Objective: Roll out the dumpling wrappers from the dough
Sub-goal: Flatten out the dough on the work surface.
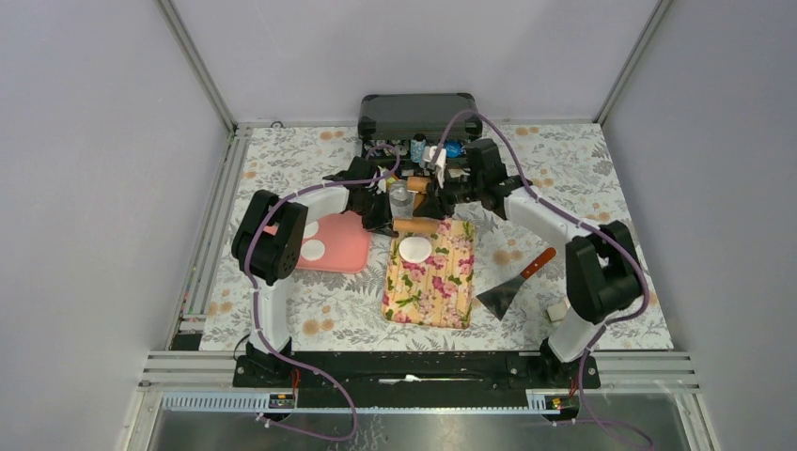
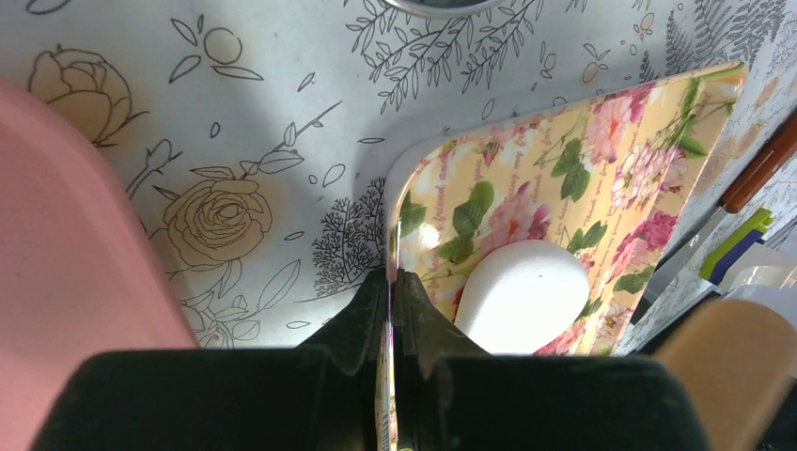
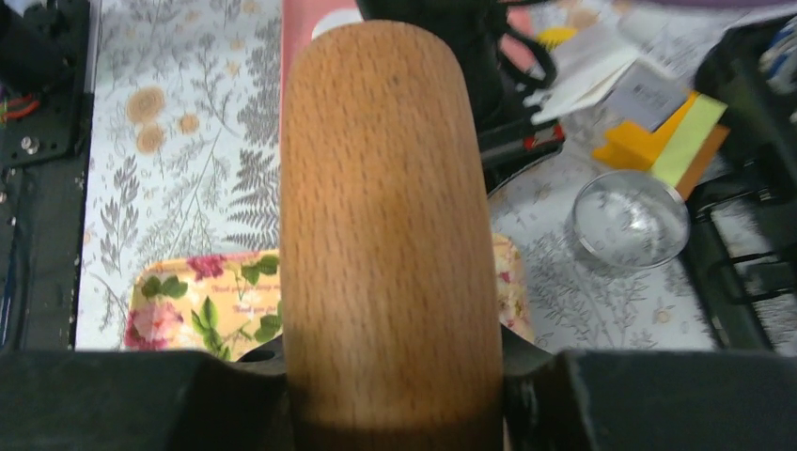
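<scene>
You have the dough (image 1: 414, 249) lying as a white round on the far half of the floral board (image 1: 434, 291), which sits in the middle of the tabletop (image 1: 630, 169). From the left wrist view it looks smooth and slightly domed. Just beyond it, across the board's far end, is the wooden rolling pin (image 3: 385, 188); you cannot tell from these views whether the pin touches the dough. Your right end effector (image 3: 390, 376) is clamped around the pin, one finger on each side of it. Your left end effector (image 2: 395, 278) is closed tight at the board's left edge, near its far-left corner, with the thin rim of the board pinched between the fingertips. Left of the board, toward the tabletop's left edge, the pink tray (image 1: 350, 252) carries two smaller white pieces (image 1: 313, 250). Right of the board a scraper (image 1: 507, 291) with an orange handle lies flat, and a black case (image 1: 418, 115) stands at the far edge
</scene>
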